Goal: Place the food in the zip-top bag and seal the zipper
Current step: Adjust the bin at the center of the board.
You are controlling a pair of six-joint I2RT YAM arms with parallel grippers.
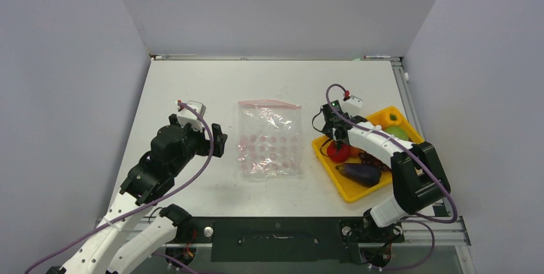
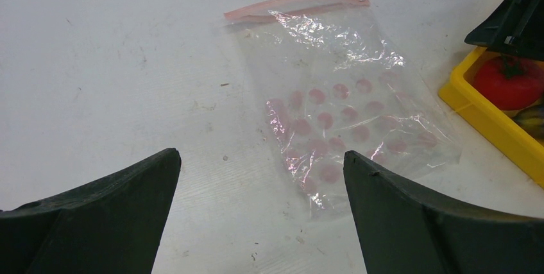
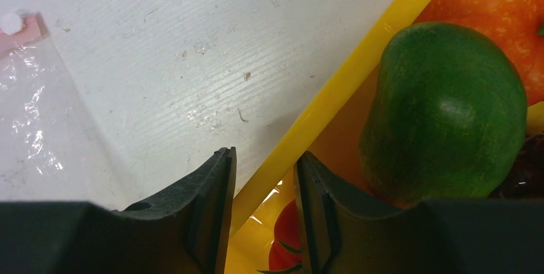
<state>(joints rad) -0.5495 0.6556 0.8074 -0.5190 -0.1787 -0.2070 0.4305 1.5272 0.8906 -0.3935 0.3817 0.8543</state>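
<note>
Tray-moving step: my right gripper (image 3: 264,158) sits half-closed about the tray's rim, grip uncertain, left gripper (image 2: 260,157) empty and wide; next, shift the tray by it.

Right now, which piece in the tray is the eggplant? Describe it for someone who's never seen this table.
Find the yellow tray on the table's right side, right of the dotted zip-top bag. The eggplant lies in its corner closest to the robot, beside the red tomato. It is the only smooth, dark purple, elongated piece.
</note>
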